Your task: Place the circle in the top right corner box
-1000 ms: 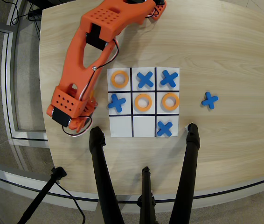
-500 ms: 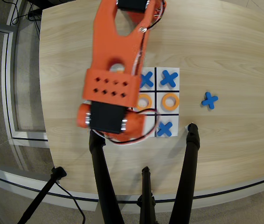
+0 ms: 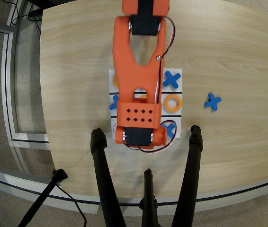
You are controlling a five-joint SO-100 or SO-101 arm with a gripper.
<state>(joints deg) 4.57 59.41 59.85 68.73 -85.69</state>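
Observation:
The white tic-tac-toe board [image 3: 176, 91] lies under my orange arm [image 3: 138, 61]. One orange ring [image 3: 167, 108] lies in the middle right cell. Another ring [image 3: 115, 81] peeks out in the top left cell, and an orange edge [image 3: 143, 96] shows at the centre. Blue X pieces lie in the top right cell [image 3: 172, 79], the bottom right cell [image 3: 169, 128] and the middle left cell [image 3: 113, 100]. The arm's wrist end [image 3: 138, 135] hangs over the bottom left and bottom middle cells. Only a white sliver of the bottom left corner cell [image 3: 111, 121] shows. The fingers are hidden under the wrist.
A loose blue X [image 3: 213, 101] lies on the wooden table [image 3: 77, 71] to the right of the board. Black tripod legs [image 3: 101, 179] [image 3: 191, 165] stand on the table's near edge just below the board.

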